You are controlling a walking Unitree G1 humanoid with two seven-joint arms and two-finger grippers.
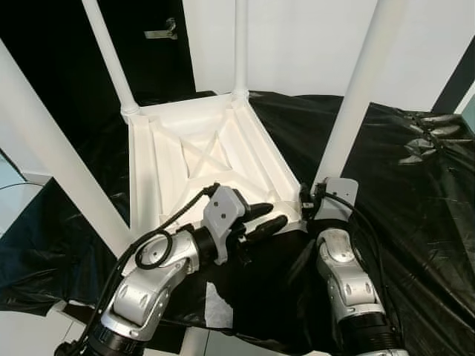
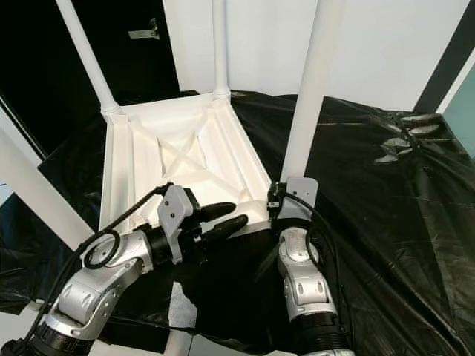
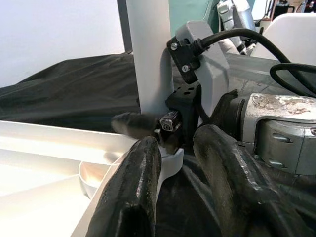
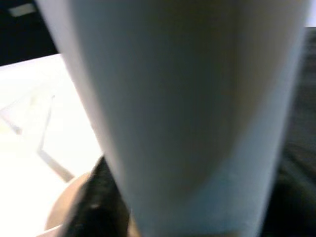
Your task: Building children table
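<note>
Left eye view, and here is the white children's table (image 1: 200, 159) lying upside down on a black plastic sheet (image 1: 415, 215), its ribbed underside with the X-shaped brace facing up. Legs stand straight up from its corners: two at the far side, one at the near left corner passing close by the camera, and the near right leg (image 1: 355, 104) rising from the near right corner.

That corner is where both arms meet. The right gripper (image 2: 286, 194) is pressed up against the base of the near right leg, and in the left wrist view one of its black fingers (image 3: 133, 123) lies across the foot of the leg, touching it; the other finger is hidden behind the post, so I cannot tell whether the grip is closed round it. The right wrist view (very close and blurred) shows the white post right in front of the lens, with the pale tabletop underside beside it.

The left gripper (image 1: 266, 219) reaches in from the left, over the table's near edge, pointing at that same corner. Its two fingers are spread a little apart with nothing between them, their tips just beside the corner socket and the right gripper. A scrap of white paper (image 1: 217, 305) lies on the sheet below the left forearm.
</note>
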